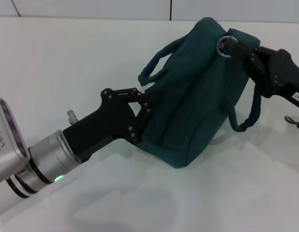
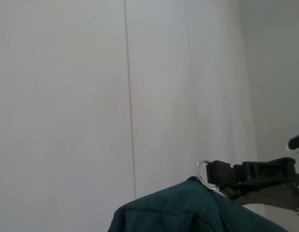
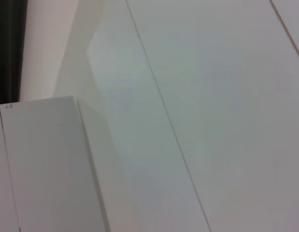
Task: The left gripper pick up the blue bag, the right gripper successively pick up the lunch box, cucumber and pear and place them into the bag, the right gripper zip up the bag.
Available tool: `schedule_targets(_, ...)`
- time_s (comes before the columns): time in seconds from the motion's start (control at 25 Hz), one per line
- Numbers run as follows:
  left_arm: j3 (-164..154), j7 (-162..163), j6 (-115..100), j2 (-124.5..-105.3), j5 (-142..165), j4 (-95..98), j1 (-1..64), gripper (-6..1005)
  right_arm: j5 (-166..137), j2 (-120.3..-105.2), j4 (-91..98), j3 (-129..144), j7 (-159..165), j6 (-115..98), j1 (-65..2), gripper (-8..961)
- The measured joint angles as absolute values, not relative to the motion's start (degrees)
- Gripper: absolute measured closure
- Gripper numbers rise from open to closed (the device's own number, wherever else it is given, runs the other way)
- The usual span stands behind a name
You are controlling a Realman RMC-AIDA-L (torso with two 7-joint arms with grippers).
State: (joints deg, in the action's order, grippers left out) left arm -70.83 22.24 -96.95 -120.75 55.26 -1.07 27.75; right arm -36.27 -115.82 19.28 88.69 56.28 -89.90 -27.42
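The blue bag [image 1: 197, 96] hangs tilted over the white table. My left gripper [image 1: 145, 108] is shut on the bag's left side edge and holds it up. My right gripper [image 1: 238, 46] is shut on the metal ring pull [image 1: 224, 47] of the zipper at the bag's top right end. The left wrist view shows the bag's top [image 2: 188, 208], the ring pull [image 2: 203, 174] and the right gripper [image 2: 221, 173] on it. One handle loops out at the left [image 1: 154, 65], the other hangs at the right [image 1: 250, 116]. The lunch box, cucumber and pear are out of view.
The white table [image 1: 67, 58] runs all around the bag, with a white panelled wall behind it. The right wrist view shows only white panels [image 3: 188, 96].
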Motion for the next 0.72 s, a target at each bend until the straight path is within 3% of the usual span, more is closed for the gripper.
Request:
schedule_targets(0.44, -70.8, 22.2, -97.3, -120.56, 54.9, -1.1, 27.2, 949, -39.1, -114.98, 19.8, 89.0, 55.4, -91.3, -27.1, 890)
schedule_targets(0.72, -70.9, 22.2, -97.2, -120.41, 55.1, -1.0, 27.0, 950, -40.4, -113.13, 20.1, 88.9, 55.8, -92.0, -26.5, 811)
